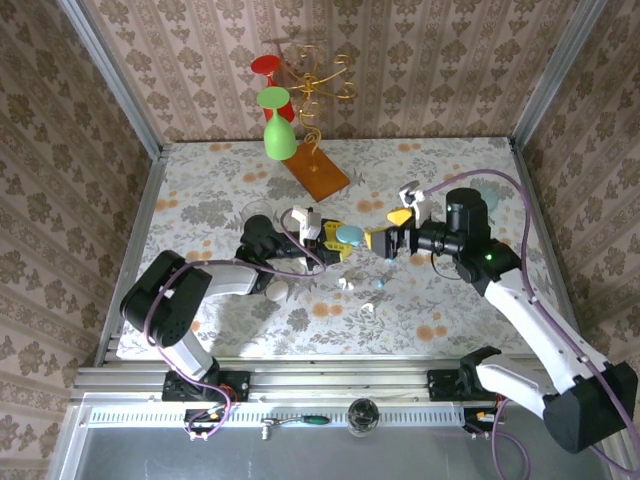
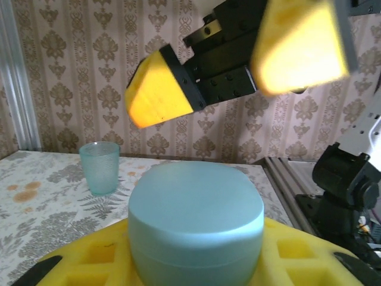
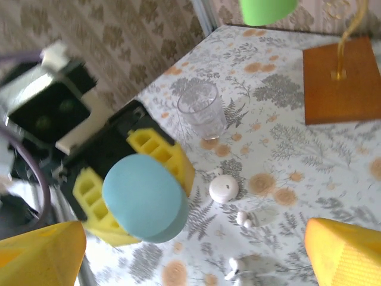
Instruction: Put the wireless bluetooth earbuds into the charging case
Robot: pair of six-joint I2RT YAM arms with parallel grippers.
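From the top camera, I saw my left end effector (image 1: 338, 238) clamped on the pale blue case (image 1: 352, 234) over the middle of the tabletop (image 1: 220, 170). My right end effector (image 1: 392, 230) faced it from just beside, jaws spread wide and holding nothing. The earbuds (image 1: 346, 283) lay loose on the tabletop on the near side of both, between the two arms. I judged the free right arm the one to fetch them. The left wrist camera showed the case lid-up and seemingly shut, with the right arm's yellow fingers (image 2: 161, 89) apart above it. Through the right wrist camera, the earbuds lay below and right of the case, so my reach had to go down, away from it.
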